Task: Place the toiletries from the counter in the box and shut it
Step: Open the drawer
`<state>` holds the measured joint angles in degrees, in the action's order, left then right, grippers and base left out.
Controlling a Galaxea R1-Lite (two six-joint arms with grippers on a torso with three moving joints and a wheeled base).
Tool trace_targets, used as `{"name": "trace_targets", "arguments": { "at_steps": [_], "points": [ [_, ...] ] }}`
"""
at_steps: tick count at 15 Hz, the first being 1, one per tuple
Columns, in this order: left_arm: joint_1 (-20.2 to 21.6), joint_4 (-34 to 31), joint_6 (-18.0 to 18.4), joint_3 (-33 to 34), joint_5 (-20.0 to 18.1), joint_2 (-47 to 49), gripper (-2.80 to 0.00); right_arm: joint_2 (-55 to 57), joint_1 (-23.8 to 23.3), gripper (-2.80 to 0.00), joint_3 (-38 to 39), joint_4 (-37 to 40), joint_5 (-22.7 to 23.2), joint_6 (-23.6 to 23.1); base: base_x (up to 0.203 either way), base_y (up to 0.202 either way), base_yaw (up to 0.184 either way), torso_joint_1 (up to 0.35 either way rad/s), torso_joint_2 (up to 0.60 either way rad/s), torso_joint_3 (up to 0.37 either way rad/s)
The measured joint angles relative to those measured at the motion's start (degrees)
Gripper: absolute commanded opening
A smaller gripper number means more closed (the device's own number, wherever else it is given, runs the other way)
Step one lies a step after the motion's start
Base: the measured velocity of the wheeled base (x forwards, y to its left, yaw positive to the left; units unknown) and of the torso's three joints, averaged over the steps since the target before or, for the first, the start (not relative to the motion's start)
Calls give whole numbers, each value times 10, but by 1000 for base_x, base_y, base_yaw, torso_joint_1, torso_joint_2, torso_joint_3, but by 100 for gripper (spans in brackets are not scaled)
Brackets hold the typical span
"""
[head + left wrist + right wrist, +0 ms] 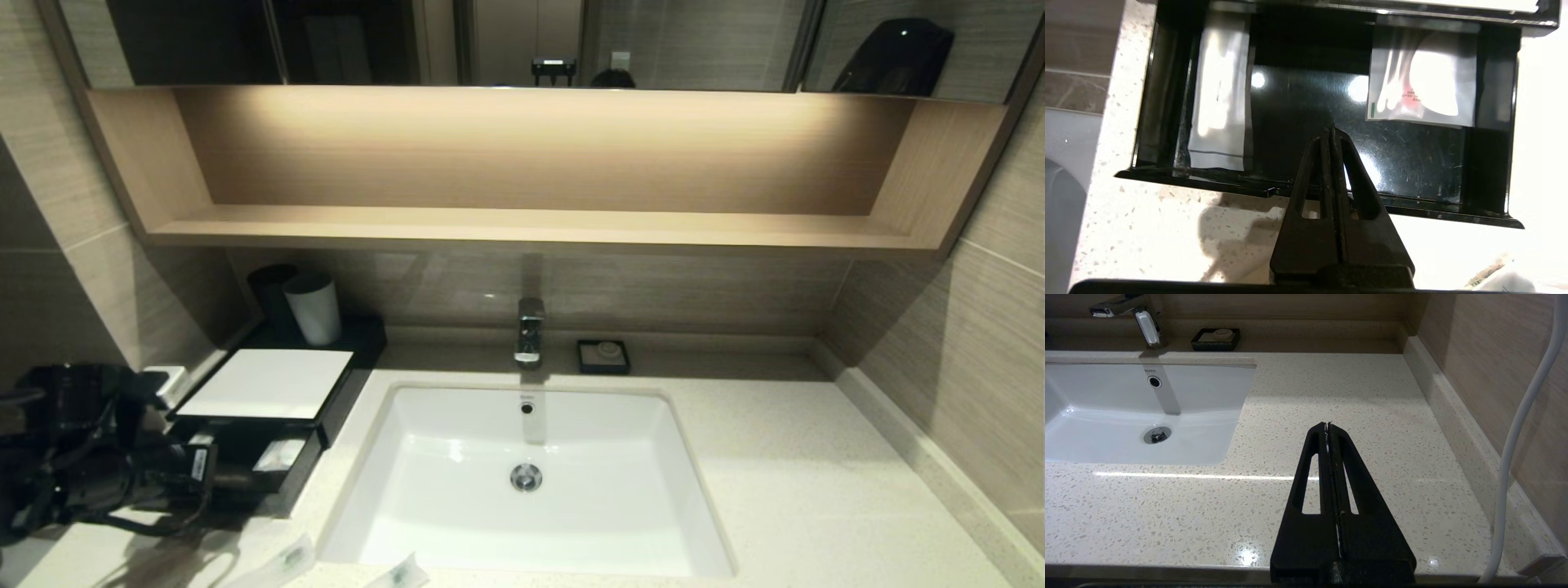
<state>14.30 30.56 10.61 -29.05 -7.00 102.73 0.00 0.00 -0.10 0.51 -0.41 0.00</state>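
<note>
The black box with its white top panel (265,382) stands on the counter (784,474) left of the basin. Its drawer (282,467) is pulled out. In the left wrist view the drawer (1306,106) holds a long whitish packet (1218,90) in one side compartment and a square clear packet (1423,79) at the other side. My left gripper (1332,131) is shut and empty, its tip just over the drawer's front wall. Two slim wrapped packets (286,559) (402,573) lie on the counter's front edge. My right gripper (1327,425) is shut and empty above the bare counter right of the basin.
The white basin (457,523) is inset at the middle, with a faucet (530,331) and a small black soap dish (602,357) behind it. A white cup (313,309) and a black cup (271,292) stand behind the box. A white cable (1519,428) hangs by the right wall.
</note>
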Motion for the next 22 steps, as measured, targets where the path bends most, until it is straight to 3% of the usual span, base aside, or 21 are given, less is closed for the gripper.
{"name": "trace_targets", "arguments": {
  "at_steps": [4,9,13,18,22],
  "points": [
    [3,-23,0,1,0,-36,-280,0,0,-280,0,0,0,0,0,0,0,0,0,0],
    [30,-101,4,-21,1,-76,-280,0,0,-280,0,0,0,0,0,0,0,0,0,0],
    [60,-171,34,-14,-13,-113,-280,0,0,-280,0,0,0,0,0,0,0,0,0,0],
    [121,-227,136,-7,-58,-141,-280,0,0,-280,0,0,0,0,0,0,0,0,0,0],
    [193,-245,249,-7,-100,-136,-280,0,0,-280,0,0,0,0,0,0,0,0,0,0]
  ]
}}
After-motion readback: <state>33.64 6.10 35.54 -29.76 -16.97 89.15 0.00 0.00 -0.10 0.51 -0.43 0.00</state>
